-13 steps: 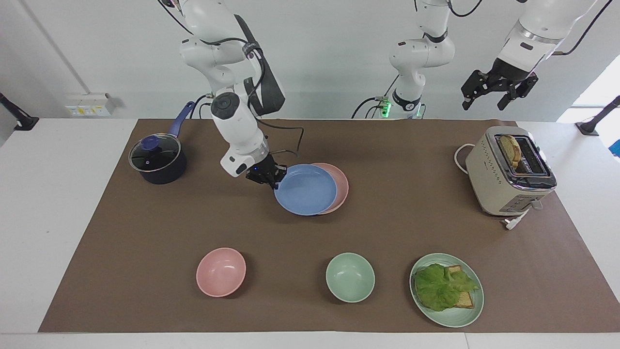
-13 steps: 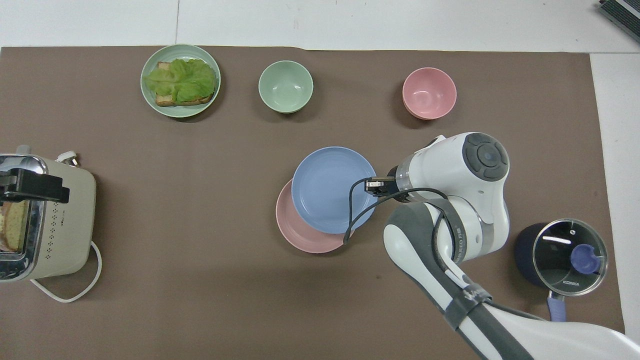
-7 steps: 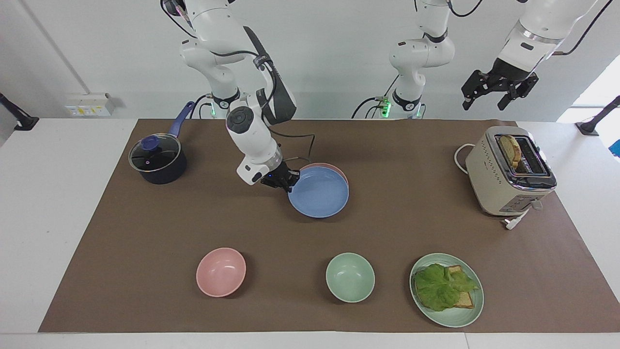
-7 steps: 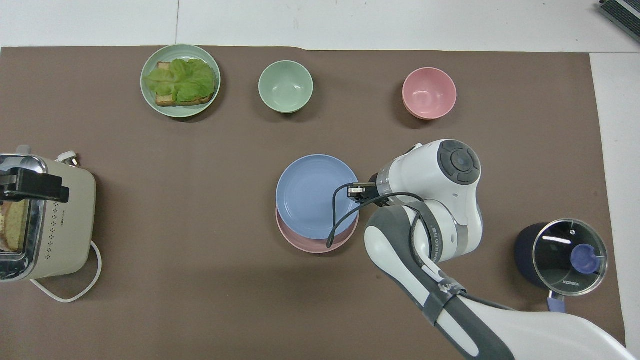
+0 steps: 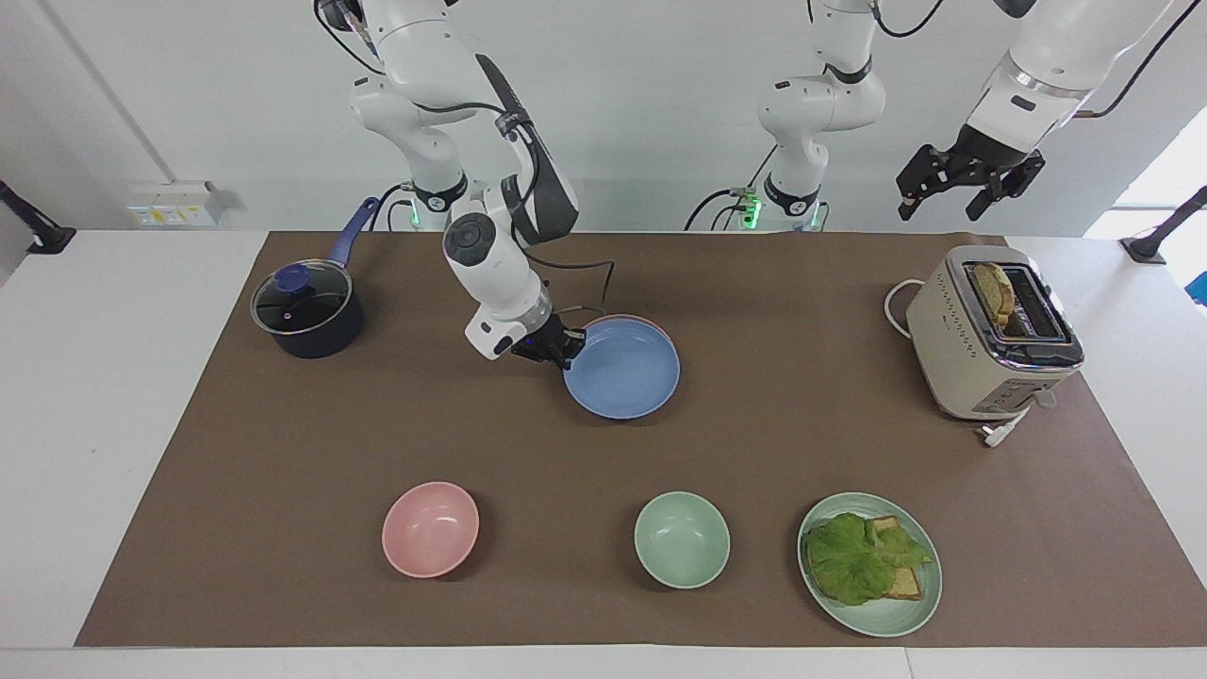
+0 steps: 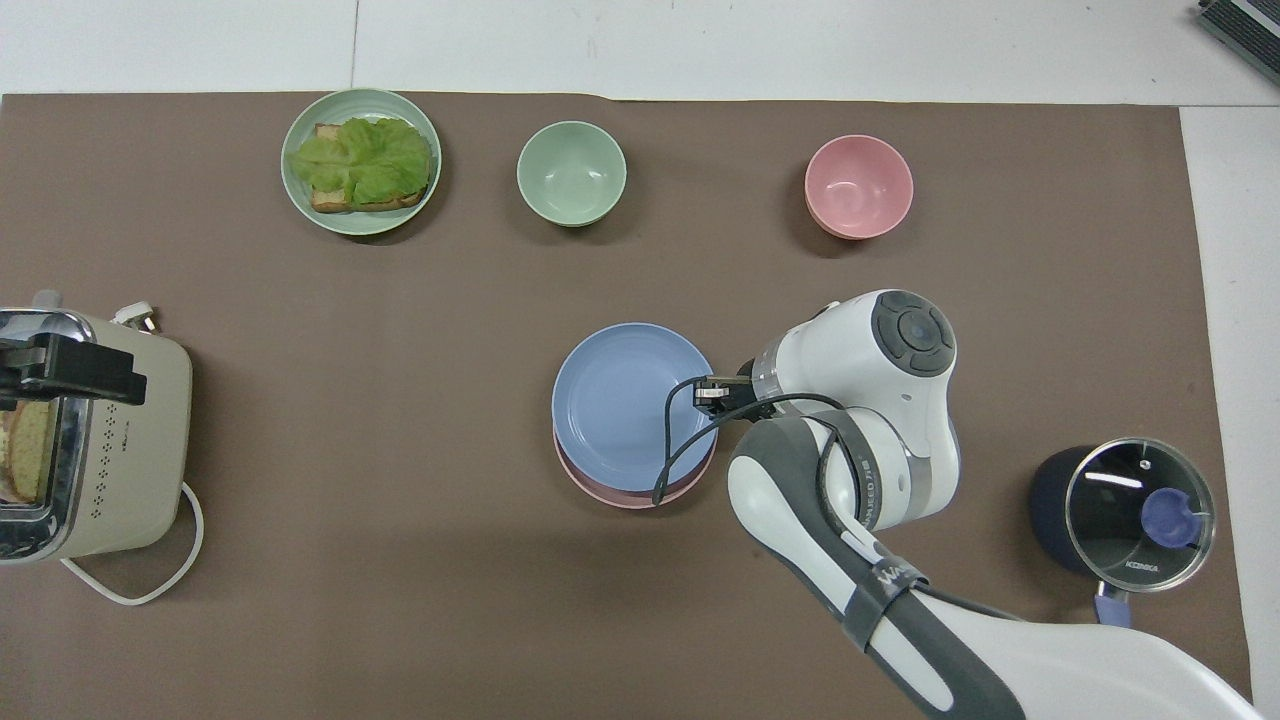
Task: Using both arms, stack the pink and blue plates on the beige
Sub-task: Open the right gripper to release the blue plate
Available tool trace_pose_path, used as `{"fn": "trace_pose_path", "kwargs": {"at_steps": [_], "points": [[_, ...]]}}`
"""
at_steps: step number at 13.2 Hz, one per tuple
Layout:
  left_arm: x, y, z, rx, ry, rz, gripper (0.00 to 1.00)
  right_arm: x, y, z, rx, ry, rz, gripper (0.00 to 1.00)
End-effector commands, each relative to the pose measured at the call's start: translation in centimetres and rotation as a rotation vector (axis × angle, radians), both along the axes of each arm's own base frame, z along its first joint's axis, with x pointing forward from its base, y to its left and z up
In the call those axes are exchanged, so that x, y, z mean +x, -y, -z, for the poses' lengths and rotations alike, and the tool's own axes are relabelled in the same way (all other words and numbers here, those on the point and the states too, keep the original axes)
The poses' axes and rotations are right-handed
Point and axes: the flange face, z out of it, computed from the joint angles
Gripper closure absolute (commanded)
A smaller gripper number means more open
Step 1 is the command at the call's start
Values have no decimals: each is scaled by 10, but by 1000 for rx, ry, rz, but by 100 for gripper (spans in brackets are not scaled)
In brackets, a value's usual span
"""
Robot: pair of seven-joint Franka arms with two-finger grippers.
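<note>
Centrally, the right claw (image 5: 556, 356) is clenched on the blue plate's (image 5: 622, 368) rim over the pink plate (image 6: 625, 493); upper right, the left claw (image 5: 969, 181) waits, released.

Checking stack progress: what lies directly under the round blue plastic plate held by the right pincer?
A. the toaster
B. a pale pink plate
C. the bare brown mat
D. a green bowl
B: a pale pink plate's rim peeks out beneath the round blue plastic plate, gripped at its edge by the right pincer.
</note>
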Motion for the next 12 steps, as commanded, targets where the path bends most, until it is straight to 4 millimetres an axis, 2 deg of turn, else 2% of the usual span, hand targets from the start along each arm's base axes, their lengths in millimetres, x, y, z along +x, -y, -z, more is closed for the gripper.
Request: {"fn": "trace_pose_path", "kwargs": {"at_steps": [1, 7, 8, 10, 12], "points": [[-2, -4, -1, 10, -8, 1, 0, -13, 1, -4, 13, -41, 0, 100], [-3, -4, -1, 9, -8, 2, 0, -16, 0, -5, 25, -72, -10, 98], [-2, -4, -1, 10, -8, 1, 0, -15, -1, -6, 37, -74, 0, 79], [-2, -4, -1, 9, -8, 1, 0, -14, 0, -7, 39, -70, -7, 8], [-3, -4, -1, 9, -7, 1, 0, -7, 1, -15, 41, -45, -11, 0]]}}
